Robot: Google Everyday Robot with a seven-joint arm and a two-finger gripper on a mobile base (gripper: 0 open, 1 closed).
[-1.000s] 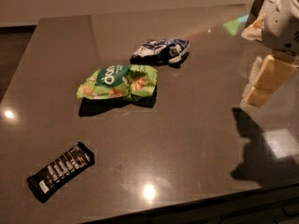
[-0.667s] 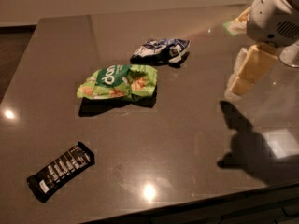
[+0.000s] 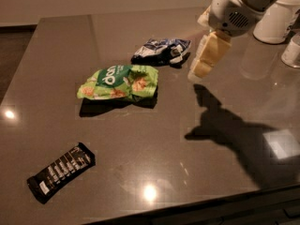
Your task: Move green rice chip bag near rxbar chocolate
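Note:
The green rice chip bag (image 3: 119, 82) lies crumpled near the middle of the dark table (image 3: 197, 172). The rxbar chocolate (image 3: 60, 171), a slim black wrapper with white lettering, lies at the front left, well apart from the bag. My gripper (image 3: 202, 65) hangs from the white arm at the upper right. It is above the table, to the right of the green bag and just right of the dark blue and white bag, touching neither.
A dark blue and white bag (image 3: 161, 50) lies just behind the green bag. The white arm body (image 3: 262, 8) fills the top right corner. The table's front edge runs along the bottom of the view.
My gripper and arm have moved left and toward the bags. The bags and the bar have not moved.

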